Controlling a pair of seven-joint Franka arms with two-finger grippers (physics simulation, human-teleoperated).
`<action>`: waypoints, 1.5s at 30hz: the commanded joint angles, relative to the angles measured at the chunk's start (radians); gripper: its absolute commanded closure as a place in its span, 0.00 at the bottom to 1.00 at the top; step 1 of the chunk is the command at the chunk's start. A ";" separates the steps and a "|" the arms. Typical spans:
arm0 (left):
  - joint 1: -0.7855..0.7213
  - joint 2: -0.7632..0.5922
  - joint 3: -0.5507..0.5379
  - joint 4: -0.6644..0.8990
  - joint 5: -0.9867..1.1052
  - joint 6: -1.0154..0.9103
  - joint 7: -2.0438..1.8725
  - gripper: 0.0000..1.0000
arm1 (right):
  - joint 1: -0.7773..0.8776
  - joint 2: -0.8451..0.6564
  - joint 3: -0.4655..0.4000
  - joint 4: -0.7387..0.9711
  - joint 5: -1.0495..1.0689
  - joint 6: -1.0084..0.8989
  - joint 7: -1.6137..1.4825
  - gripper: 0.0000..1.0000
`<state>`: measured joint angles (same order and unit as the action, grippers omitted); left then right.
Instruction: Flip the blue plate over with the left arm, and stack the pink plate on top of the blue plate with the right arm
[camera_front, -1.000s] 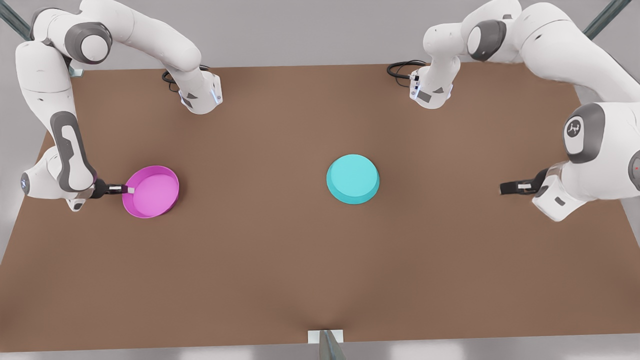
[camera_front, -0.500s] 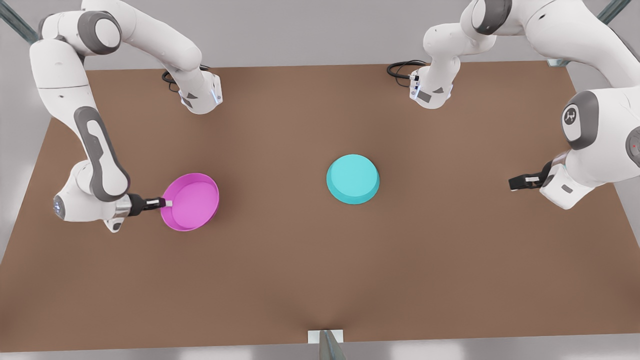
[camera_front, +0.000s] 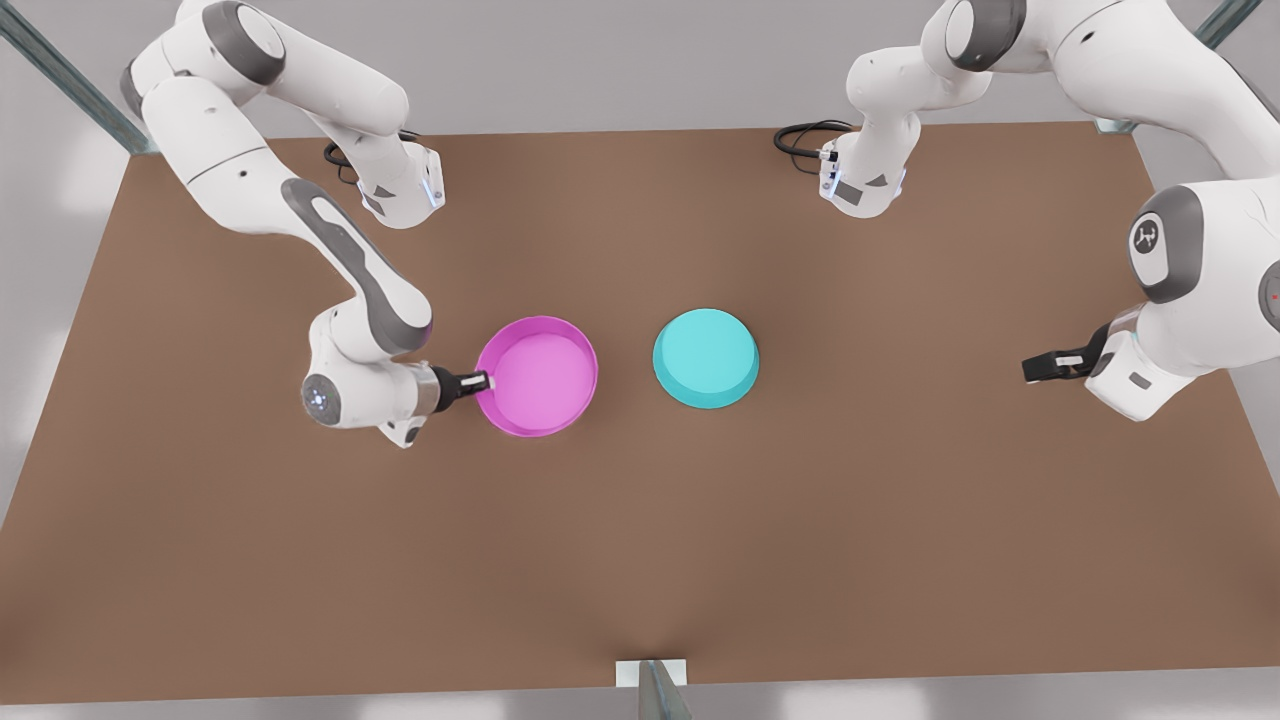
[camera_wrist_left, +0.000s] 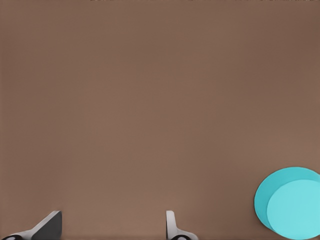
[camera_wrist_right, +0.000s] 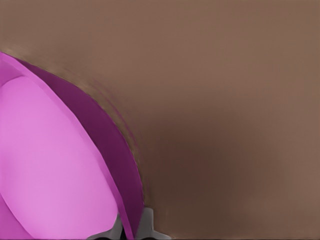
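The right gripper, pinching the pink plate, has carried it near the blue plate. Stacking comes next. The left gripper waits, fingers spread.

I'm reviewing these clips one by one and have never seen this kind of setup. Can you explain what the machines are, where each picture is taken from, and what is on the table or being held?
These are simulator renders of two white robot arms, each ending in a two-finger gripper. The front view looks down on a brown table. The other two pictures come from cameras on the arms' wrists.

Two shallow round dishes are here. The blue plate lies upside down near the middle, bottom up, also seen in the left wrist view. The pink plate sits open side up, close beside it on the front view's left.

The right gripper is shut on the pink plate's rim, which the right wrist view shows up close. The left gripper, on the front view's right, holds nothing; its fingers stand apart, away from the blue plate.
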<state>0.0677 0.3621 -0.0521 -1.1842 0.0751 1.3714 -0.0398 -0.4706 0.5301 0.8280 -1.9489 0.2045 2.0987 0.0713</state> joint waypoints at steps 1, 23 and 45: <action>0.000 0.000 0.000 0.000 0.000 0.000 0.000 0.00 | 0.015 0.001 0.000 0.001 -0.005 0.013 0.022 0.79; 0.001 0.001 0.000 0.000 -0.003 0.000 0.000 0.00 | 0.575 0.151 -0.081 0.079 -0.004 0.395 0.355 0.79; 0.001 0.005 0.000 0.000 -0.003 -0.003 0.000 0.00 | 0.573 0.062 -0.116 0.123 -0.014 0.172 0.400 0.00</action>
<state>0.0690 0.3667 -0.0521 -1.1842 0.0719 1.3683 -0.0399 0.0828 0.5550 0.7121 -1.7592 0.1895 2.1310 0.4734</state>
